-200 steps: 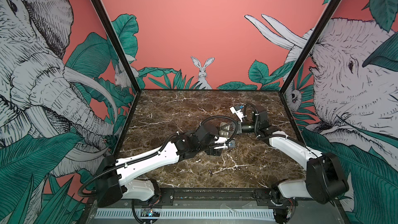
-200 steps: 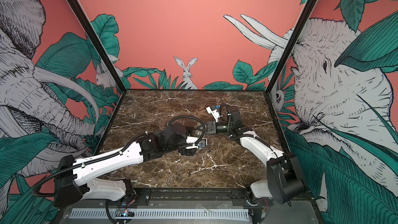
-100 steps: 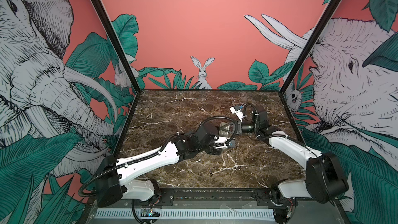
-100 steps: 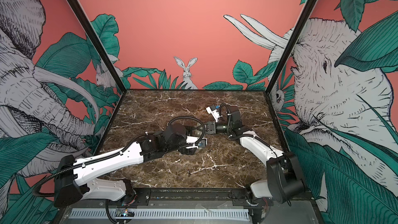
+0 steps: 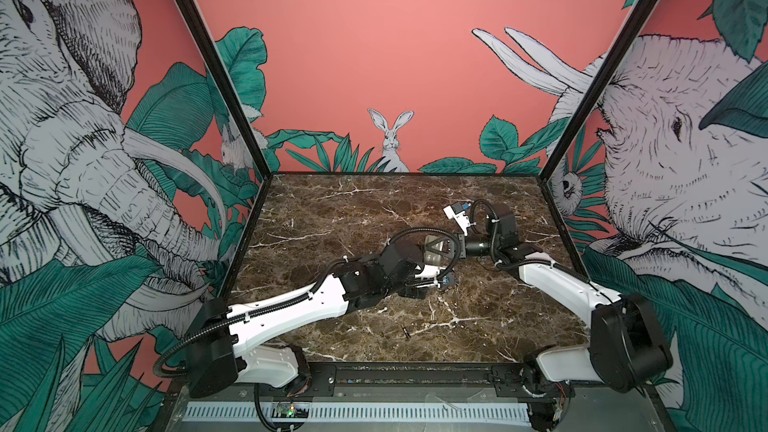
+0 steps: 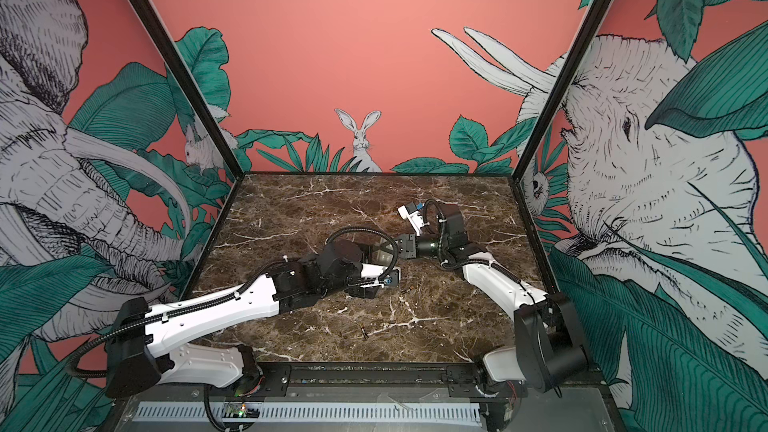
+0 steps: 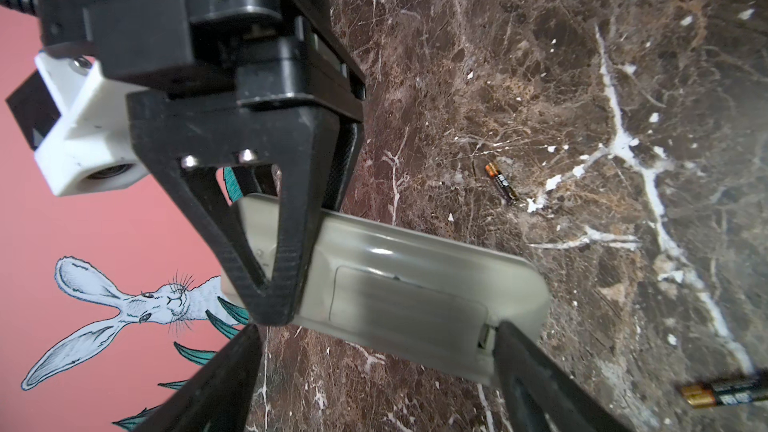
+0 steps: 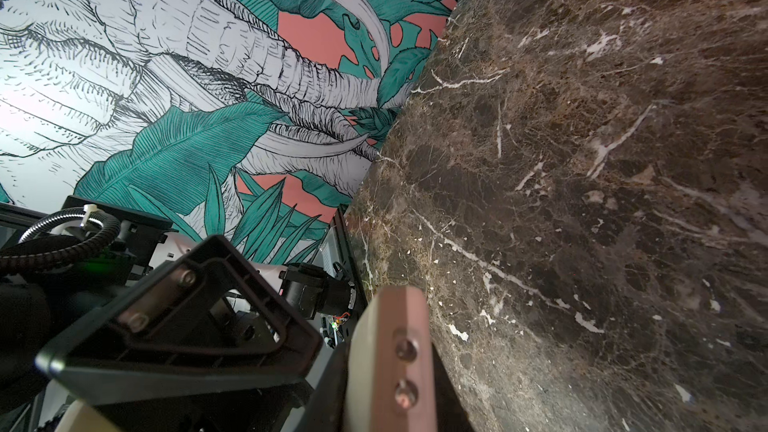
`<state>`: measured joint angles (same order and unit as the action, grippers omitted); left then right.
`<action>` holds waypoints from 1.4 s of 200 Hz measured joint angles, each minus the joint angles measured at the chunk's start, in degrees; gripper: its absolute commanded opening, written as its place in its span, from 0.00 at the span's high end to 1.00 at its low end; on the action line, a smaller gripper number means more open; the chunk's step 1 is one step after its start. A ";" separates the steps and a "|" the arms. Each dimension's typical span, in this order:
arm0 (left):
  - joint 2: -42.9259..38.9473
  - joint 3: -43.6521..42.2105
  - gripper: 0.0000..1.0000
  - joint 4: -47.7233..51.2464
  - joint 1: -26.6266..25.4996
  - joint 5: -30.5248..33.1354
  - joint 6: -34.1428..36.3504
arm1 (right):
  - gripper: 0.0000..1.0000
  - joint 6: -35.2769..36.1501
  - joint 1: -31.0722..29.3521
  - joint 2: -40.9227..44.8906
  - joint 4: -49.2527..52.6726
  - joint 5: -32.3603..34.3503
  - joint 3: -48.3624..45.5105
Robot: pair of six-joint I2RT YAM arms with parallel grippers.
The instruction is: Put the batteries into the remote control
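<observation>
The right gripper (image 7: pixel 286 268) is clamped on one end of the remote control (image 7: pixel 415 297), with one black finger lying across its grey-beige back. In both top views we find the remote control (image 5: pixel 434 257) (image 6: pixel 382 259) over the middle of the table (image 5: pixel 332 209), between the two arms.

The back of the remote faces the left wrist camera. The cover plate (image 7: pixel 407 305) lies over the battery recess, so we cannot see whether the compartment holds anything. At the free end of the remote there is a small notch beside the cover plate.

The left gripper (image 7: pixel 378 328) stands wide, holding nothing. One of its fingertips (image 7: pixel 505 332) touches the remote at that notch. The other sits just beside the right gripper's finger, and we cannot tell whether they touch.

In the left wrist view, one battery (image 7: pixel 500 182), black with a copper end, lies loose on the table, apart from the remote. A second battery (image 7: pixel 723 394) of the same colours is partly cut off by the frame. In both top views a lone battery (image 5: pixel 405 332) (image 6: pixel 364 332) lies nearer the table's front edge, well apart from both grippers.
</observation>
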<state>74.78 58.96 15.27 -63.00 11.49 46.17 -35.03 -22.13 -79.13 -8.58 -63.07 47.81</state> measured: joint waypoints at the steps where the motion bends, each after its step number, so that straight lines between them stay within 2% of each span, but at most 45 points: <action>1: 0.00 0.00 0.12 0.00 0.00 0.00 0.00 | 1.00 0.04 0.00 0.00 0.11 0.02 0.04; 129: -1.29 -1.73 0.13 -3.15 -0.35 3.39 1.31 | 1.00 3.06 -0.33 0.00 2.95 1.18 1.77; 187: -2.58 -1.75 0.13 -4.09 -0.07 6.73 2.10 | 1.00 3.56 -1.14 0.00 7.04 -0.85 1.77; 280: -4.42 -1.79 0.10 2.01 -0.24 -3.30 -2.93 | 1.00 3.72 -1.14 0.00 7.87 -1.36 1.77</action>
<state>70.37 57.17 17.28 -63.24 8.19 43.24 -31.31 -23.27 -79.13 -0.71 -64.42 49.58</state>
